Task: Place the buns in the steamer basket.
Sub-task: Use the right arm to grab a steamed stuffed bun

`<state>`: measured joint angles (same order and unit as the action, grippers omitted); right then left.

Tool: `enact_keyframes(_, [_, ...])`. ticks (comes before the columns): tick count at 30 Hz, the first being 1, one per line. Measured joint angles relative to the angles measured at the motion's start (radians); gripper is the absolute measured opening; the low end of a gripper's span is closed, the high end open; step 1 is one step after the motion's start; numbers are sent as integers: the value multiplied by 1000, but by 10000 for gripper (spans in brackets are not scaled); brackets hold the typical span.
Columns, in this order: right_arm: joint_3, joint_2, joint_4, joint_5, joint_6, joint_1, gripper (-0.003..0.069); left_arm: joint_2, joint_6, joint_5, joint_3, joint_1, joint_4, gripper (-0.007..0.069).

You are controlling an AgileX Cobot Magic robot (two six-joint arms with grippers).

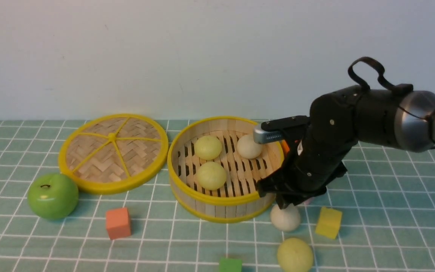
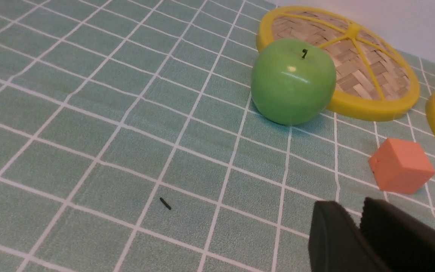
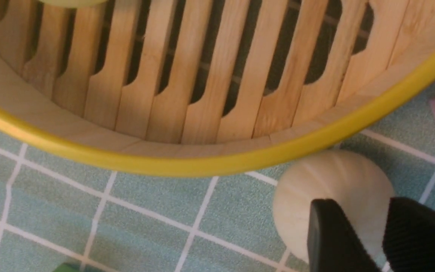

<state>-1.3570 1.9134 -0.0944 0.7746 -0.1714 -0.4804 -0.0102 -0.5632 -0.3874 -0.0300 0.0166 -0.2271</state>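
Right gripper (image 1: 284, 203) hangs directly over the off-white bun (image 1: 285, 218), lower right in the front view, just outside the steamer basket (image 1: 210, 201). Its fingers (image 3: 338, 241) stand a narrow slit apart, gripping nothing. The wrist view shows the bun isn't centred under that slit. Three buns (image 1: 211, 175) sit inside; a yellow-green bun (image 1: 295, 255) waits at the bottom edge. Left gripper (image 2: 359, 232), barely parted and empty, faces the apple (image 2: 293, 81), lid and orange cube.

buns (image 1: 211, 175): 5; steamer basket (image 1: 217, 210): 1; lid (image 1: 100, 155): 1; apple (image 1: 53, 196): 1; cubes (image 1: 118, 223): 4
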Motion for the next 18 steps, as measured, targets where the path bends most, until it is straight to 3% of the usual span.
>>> enact_keyframes(13, [-4,53,0,1,-6,0,221,0,0,0,0,0,0,141])
enact_keyframes(18, [-5,53,-1,27,-6,0,65,0,0,0,0,0,0,146])
